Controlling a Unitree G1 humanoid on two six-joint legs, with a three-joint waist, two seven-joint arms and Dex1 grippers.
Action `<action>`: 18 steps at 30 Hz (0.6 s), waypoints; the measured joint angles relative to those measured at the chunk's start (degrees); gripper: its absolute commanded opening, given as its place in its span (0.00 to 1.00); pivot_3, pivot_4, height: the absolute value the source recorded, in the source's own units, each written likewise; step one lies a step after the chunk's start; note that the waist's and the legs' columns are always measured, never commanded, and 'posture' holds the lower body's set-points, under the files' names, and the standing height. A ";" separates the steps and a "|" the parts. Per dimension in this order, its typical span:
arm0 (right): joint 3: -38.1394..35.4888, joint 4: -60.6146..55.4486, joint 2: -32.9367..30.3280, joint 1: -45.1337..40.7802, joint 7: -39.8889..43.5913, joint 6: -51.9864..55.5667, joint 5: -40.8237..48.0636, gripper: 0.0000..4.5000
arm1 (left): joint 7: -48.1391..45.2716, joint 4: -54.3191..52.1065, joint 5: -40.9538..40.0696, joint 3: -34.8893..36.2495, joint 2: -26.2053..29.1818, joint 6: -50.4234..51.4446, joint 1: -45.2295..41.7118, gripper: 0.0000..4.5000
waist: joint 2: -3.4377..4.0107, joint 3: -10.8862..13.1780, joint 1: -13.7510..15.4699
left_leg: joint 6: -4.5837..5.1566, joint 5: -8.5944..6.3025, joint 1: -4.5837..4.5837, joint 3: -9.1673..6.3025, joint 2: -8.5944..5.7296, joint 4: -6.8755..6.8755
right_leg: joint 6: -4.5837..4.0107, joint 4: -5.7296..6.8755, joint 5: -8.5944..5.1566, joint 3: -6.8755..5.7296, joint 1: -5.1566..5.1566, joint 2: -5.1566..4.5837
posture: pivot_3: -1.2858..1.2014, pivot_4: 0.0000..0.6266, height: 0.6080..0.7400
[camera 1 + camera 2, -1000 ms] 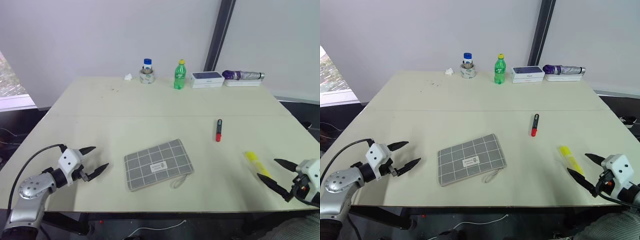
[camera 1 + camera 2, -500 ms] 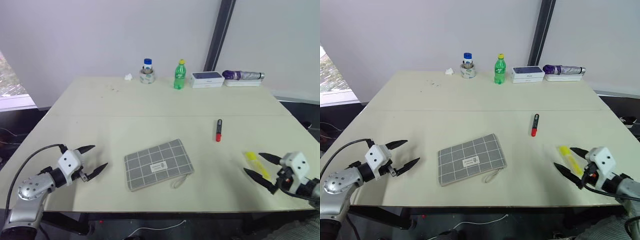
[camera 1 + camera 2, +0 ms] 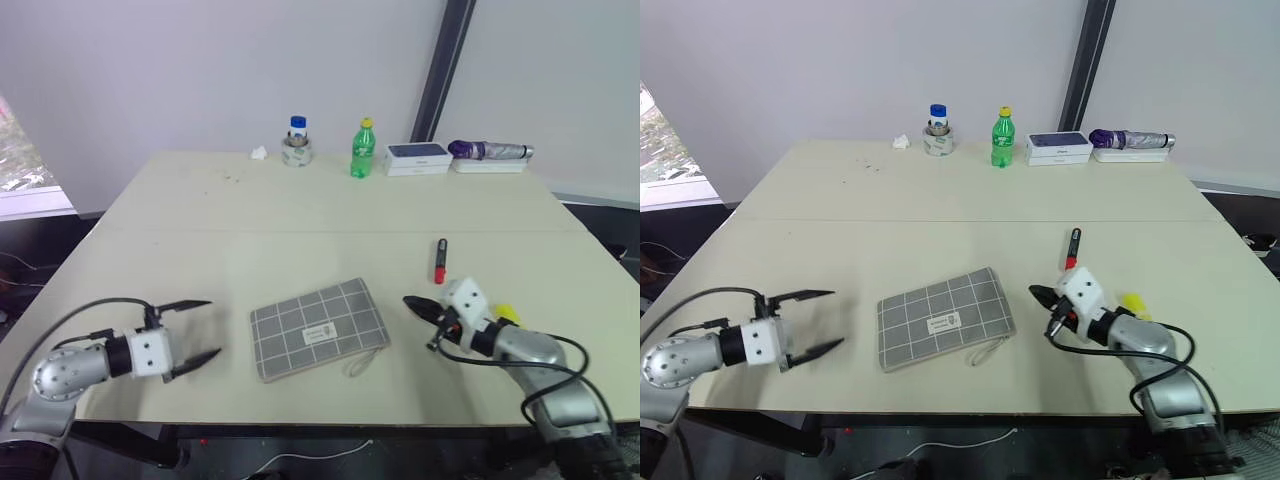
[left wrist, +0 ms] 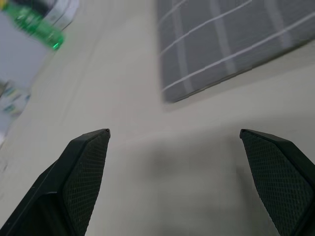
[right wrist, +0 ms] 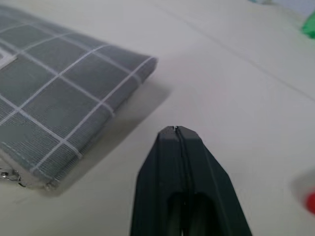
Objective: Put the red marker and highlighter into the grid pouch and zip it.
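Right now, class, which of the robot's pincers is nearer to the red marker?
The right. The right pincer sits just in front of the red marker, a little toward the grid pouch. The left pincer is far off, beyond the pouch's other side.

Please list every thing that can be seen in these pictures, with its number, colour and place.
grid pouch: one, grey with white lines, flat near the front edge of the table, between the two grippers.
red marker: one, red and black, lying behind the right gripper.
highlighter: one, yellow, partly hidden behind the right gripper's wrist.
green bottle: one, at the far edge.
blue-capped jar: one, left of the green bottle.
white boxes: stacked, right of the green bottle.
folded umbrella: one, purple, far right.
table: one, cream.
left gripper: black fingers, open.
right gripper: black fingers, shut, empty.
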 measured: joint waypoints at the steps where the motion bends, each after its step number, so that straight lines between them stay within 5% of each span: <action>1: 1.19 1.12 0.03 -0.51 -0.76 -0.26 -1.68 0.00 | -0.05 0.50 0.49 -0.94 0.00 -1.68 0.06 1.00 | 0.00 0.00 -0.10 | 0.00 0.00 0.00 0.00 0.01 0.00 | 0.00 0.01 0.00 0.00 -0.02 0.02 | 0.52 0.24 1.00; 18: 7.79 4.08 5.54 -3.14 -9.15 -1.38 -12.88 0.00 | 5.38 15.27 9.42 -12.79 -5.00 -18.71 -14.62 1.00 | 0.23 -0.23 0.34 | 0.00 0.01 0.46 0.01 0.01 0.08 | 0.02 0.10 0.01 -0.01 0.41 0.21 | 0.52 0.24 1.00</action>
